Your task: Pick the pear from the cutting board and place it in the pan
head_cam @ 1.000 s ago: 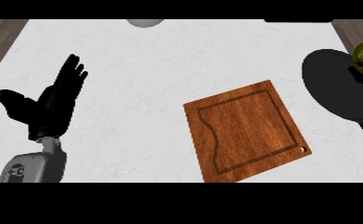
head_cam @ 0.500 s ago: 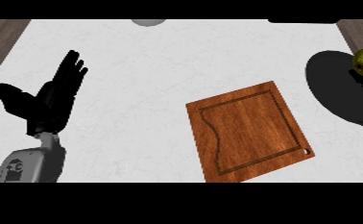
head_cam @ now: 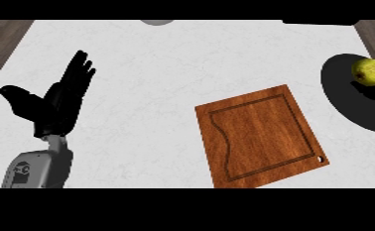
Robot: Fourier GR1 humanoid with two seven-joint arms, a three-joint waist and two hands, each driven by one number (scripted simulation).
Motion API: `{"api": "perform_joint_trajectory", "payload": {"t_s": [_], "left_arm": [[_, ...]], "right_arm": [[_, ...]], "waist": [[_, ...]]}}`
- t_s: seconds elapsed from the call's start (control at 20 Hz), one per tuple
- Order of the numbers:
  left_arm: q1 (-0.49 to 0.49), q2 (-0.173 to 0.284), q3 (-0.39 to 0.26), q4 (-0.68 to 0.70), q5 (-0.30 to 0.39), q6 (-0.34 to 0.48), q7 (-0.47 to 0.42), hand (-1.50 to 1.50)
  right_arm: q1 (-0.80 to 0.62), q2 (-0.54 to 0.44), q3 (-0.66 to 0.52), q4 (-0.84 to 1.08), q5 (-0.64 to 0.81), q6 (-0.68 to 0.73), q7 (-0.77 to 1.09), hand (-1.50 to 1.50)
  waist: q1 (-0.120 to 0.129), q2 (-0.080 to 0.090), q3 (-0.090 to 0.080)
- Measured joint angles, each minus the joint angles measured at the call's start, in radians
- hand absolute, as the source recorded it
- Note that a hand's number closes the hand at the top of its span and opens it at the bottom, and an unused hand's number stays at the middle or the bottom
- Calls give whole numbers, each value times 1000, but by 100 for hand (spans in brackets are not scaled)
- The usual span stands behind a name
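Head view, steep look down on a white marbled surface (head_cam: pixel 183 61).

Pear (head_cam: pixel 364 71): yellow-green, is still in the air above the black pan (head_cam: pixel 344 96) at the right edge of view; both are cut off by that edge. The pear is over the pan's upper part.

Cutting board (head_cam: pixel 260 136): brown wood, rotated a little, groove running round inside its rim, small hole near its lower right corner. Nothing lies on it. It is near the pan but apart from it.

Left hand (head_cam: pixel 55 101): at the left side, on a grey forearm (head_cam: pixel 36 168) entering from the lower edge. Fingers straight and spread, pointing up the view, thumb stuck out to the left. It holds nothing, resting well apart from board and pan.

Right hand: not visible.

Forearm carries a small round mark; no readable writing anywhere.
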Motion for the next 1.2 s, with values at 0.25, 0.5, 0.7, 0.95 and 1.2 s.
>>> {"api": "perform_joint_trajectory", "payload": {"t_s": [0.25, 0.5, 0.7, 0.95, 1.2], "left_arm": [[-12, 3, 3, 13, 0, -3, 3, 0], [-12, 1, 3, 17, -4, -2, -3, 0], [2, 0, 3, 8, -5, -3, -6, 0], [13, 7, 9, -13, 0, -3, 10, 0], [31, 13, 24, -26, 13, -8, 14, 0]], "right_arm": [[-32, -17, -21, 145, -4, 30, 15, -150], [-41, -37, -70, 211, -55, 64, -76, -150], [-47, -60, -157, 232, -150, 121, -153, -150], [-31, -133, -280, 273, -282, 274, -211, -150], [44, -240, -367, 311, -379, 489, -277, -150]], "waist": [[5, 3, 1], [2, 3, 2], [-4, 1, 3], [-13, -2, 3], [-24, -4, 4]]}}
